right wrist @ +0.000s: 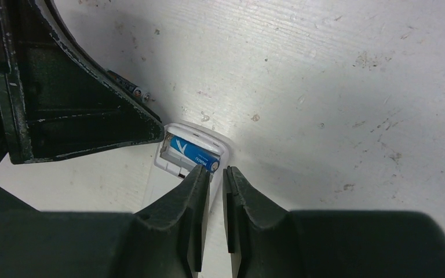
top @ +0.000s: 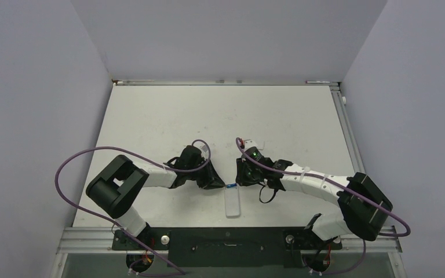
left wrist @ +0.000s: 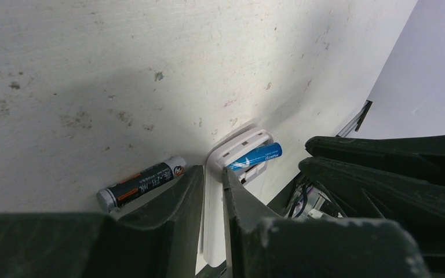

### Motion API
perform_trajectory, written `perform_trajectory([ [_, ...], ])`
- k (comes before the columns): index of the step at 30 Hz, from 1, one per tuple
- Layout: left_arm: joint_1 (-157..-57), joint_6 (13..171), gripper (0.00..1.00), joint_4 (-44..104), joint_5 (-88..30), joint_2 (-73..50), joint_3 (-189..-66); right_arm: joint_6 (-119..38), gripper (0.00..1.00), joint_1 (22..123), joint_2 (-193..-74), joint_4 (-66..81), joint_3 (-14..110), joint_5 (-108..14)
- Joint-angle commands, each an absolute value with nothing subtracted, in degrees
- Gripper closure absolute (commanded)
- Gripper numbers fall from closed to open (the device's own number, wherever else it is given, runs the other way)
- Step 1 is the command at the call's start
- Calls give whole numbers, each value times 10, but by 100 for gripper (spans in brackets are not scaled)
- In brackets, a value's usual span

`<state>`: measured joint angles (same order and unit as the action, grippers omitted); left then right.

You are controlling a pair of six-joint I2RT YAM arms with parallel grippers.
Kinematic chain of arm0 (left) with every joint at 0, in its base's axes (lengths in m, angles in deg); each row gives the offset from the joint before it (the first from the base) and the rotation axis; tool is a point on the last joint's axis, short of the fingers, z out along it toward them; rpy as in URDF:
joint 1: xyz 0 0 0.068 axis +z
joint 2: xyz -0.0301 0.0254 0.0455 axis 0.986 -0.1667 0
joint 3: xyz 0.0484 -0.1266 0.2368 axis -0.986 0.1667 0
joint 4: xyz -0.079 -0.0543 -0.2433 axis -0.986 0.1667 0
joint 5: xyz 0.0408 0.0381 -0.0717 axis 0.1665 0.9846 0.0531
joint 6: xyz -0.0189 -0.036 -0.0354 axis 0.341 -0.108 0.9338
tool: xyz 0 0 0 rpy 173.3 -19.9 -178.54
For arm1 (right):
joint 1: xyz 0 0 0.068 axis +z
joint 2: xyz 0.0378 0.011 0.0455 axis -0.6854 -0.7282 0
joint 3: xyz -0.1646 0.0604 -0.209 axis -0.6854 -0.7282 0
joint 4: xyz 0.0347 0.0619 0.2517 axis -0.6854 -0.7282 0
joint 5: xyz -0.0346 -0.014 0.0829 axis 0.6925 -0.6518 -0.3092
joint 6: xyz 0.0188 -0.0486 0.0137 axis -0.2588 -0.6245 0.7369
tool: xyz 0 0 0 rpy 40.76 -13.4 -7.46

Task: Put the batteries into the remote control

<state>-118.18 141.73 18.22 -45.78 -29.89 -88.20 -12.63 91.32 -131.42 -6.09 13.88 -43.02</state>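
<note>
The white remote control [top: 232,207] lies near the table's front edge, its open battery bay facing up at the far end. A blue battery [left wrist: 258,155] lies in that bay [right wrist: 192,152]. The dark battery [left wrist: 142,182] rests on the table just left of the remote, partly hidden behind the left finger in the right wrist view [right wrist: 128,86]. My left gripper [left wrist: 212,171] is closing on the remote's left side wall. My right gripper [right wrist: 218,169] stands almost closed over the remote's right rim, one fingertip just short of the blue battery's end. In the top view both grippers [top: 214,182] [top: 242,176] meet at the bay.
The white table [top: 220,116] is scuffed and walled by grey panels on three sides. A metal rail [top: 232,237] runs along the near edge by the arm bases. Purple cables [top: 92,153] loop off both arms.
</note>
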Motion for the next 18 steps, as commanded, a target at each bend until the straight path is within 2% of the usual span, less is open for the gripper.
perform_trajectory([
  [1,-1184,1412,86,160,-457,-310,-899,-112,83,908,-1321,-28,135,-439],
  [14,-1182,1419,88,149,-468,-310,-894,-109,84,906,-1354,-17,140,-464],
  [18,-1183,1420,88,148,-468,-309,-894,-109,87,906,-1364,-15,141,-469],
])
